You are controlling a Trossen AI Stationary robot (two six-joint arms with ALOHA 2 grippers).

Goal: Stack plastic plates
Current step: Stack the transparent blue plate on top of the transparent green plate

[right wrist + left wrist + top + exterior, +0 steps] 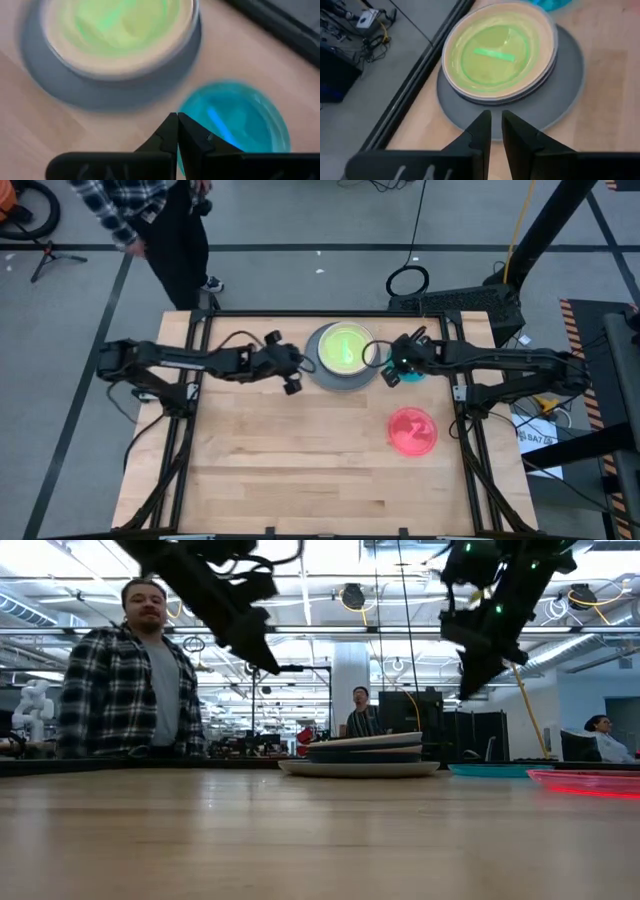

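Wooden table (pixel 300 460) mostly bare toward 6 o'clock; plate stack (pixel 342 356), green plate (pixel 345 345) on top, at 12 near the far edge; lower plates partly hidden; teal plate (pixel 408 372) half covered by right gripper (pixel 392 372), clenched empty; red plate (pixel 412 430) at 4; left gripper (pixel 292 376) nearly closed, empty.

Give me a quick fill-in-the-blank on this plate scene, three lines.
1. The plate on top of the stack is coloured ____.
2. The red plate lies alone on the ____ arm's side of the table.
3. The plate right under the right gripper is coloured ____.

Missing words: green; right; teal
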